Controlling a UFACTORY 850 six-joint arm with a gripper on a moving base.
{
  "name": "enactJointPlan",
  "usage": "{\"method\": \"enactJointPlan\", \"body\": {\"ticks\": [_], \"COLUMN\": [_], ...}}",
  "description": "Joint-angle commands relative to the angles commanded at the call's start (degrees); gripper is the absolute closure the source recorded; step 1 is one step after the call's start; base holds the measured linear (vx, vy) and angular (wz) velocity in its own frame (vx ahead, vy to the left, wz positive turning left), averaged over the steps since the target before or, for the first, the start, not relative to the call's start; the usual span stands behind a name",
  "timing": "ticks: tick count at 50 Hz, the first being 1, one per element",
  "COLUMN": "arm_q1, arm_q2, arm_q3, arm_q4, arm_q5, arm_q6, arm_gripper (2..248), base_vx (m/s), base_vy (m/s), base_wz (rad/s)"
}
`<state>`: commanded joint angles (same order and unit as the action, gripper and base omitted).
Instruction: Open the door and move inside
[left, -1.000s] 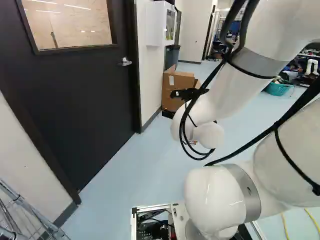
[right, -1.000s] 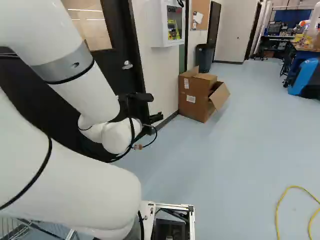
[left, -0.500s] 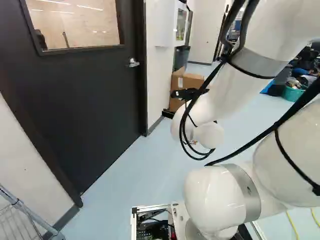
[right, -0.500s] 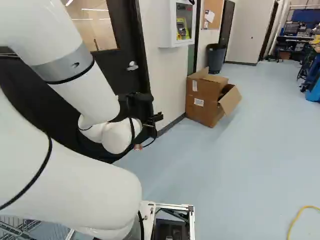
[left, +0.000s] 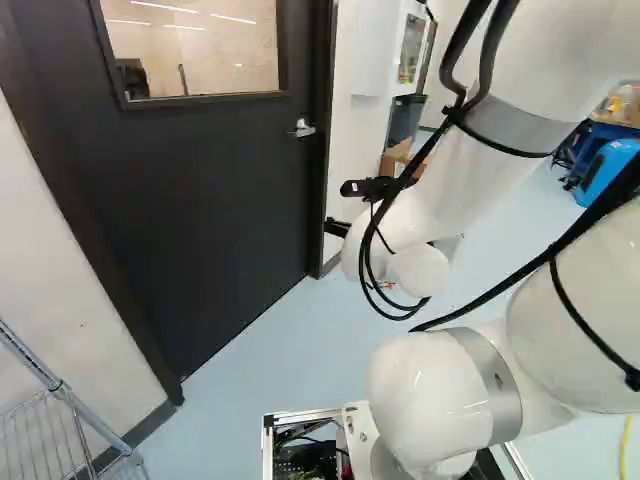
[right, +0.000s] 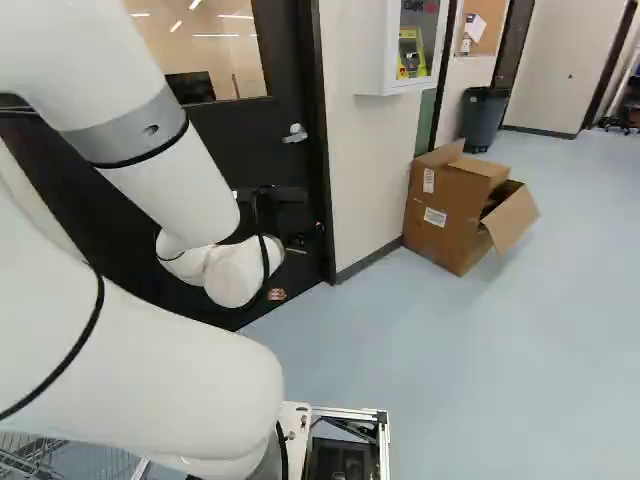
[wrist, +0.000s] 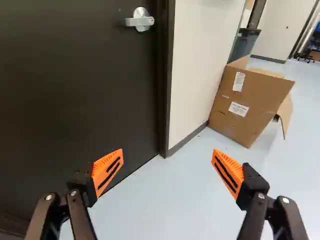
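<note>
Left base view: black door (left: 205, 210) looks shut in its frame (left: 322, 140). Lever handle (left: 302, 128) sits near the frame edge, below window level. Arm (left: 415, 205) is folded in front of the wall beside the door. Wire rack (left: 60, 425) stands by the wall on the other side of the door; any base swing should leave it room.

Right base view: wrist appears lower than the lever, so the reach likely needs lift as well as forward travel. Cardboard box (right: 450, 210) sits by the wall past the frame; base shouldn't drift that way.

Wrist view: gripper (wrist: 167, 167) is wide apart, nothing between its orange pads (wrist: 107, 171). Lever is ahead, well apart from both fingers, its free end pointing away from the frame. Step in hand reads as lining up on it. Best: square up to the door, raise, shift off the frame edge, then close around the free end, where leverage is best. Too near the frame, a finger could snag. Turn the lever down fully before moving the door; push or pull, can't tell.
</note>
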<state>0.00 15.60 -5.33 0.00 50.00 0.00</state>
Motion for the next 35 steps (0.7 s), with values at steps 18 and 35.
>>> {"method": "enactJointPlan", "body": {"ticks": [18,35], "arm_q1": [0.0,0.0], "arm_q2": [0.0,0.0], "arm_q3": [0.0,0.0], "arm_q4": [0.0,0.0], "arm_q5": [0.0,0.0], "arm_q6": [0.0,0.0], "arm_gripper": [3,3], "base_vx": [0.186,0.194], "base_vy": [0.004,-0.025], "base_wz": [0.254,0.165]}}
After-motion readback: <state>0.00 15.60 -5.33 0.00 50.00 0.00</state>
